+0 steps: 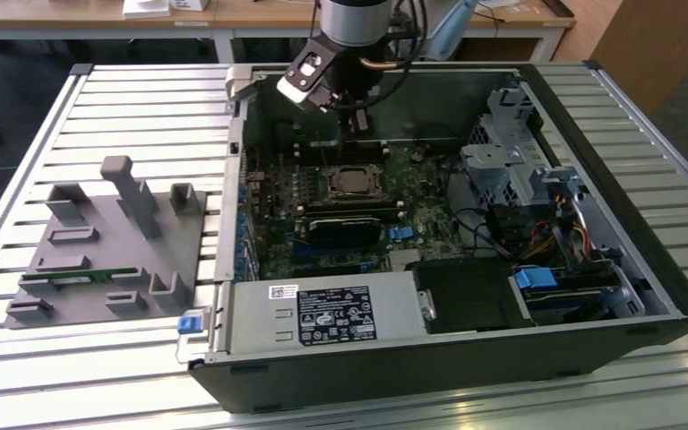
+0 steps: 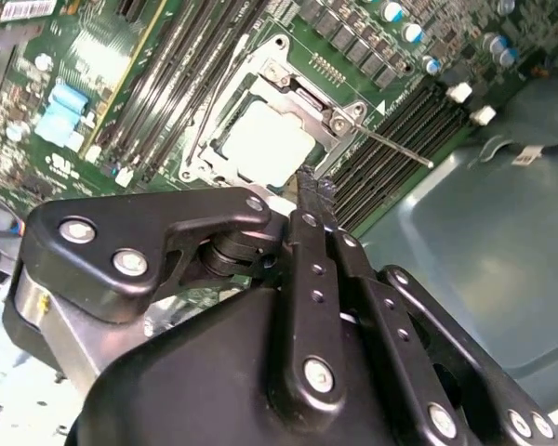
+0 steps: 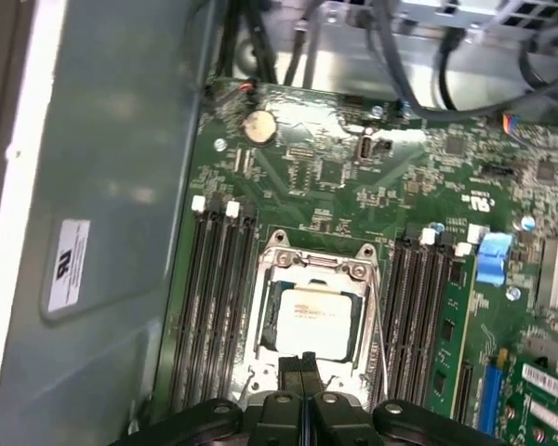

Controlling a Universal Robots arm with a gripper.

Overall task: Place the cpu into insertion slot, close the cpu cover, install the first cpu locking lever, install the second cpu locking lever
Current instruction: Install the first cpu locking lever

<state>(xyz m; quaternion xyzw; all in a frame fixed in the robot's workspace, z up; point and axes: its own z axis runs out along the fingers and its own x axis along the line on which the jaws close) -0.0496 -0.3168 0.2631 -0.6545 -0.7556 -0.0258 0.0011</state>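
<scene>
Two fingers (image 3: 293, 372): pressed together, gripping nothing.
gripper (image 2: 314, 181): poised just above the socket's edge.
cpu (image 3: 316, 321): seated in the insertion slot (image 3: 259, 372), silver top up.
cpu cover (image 3: 316, 268): lying flat, framing the cpu.
lever rod (image 2: 395, 149): slanting out over the memory slots (image 2: 391, 125).

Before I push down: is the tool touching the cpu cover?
Cannot tell: in both wrist views the shut tool overlaps the cpu cover edge, showing neither contact nor gap.
</scene>
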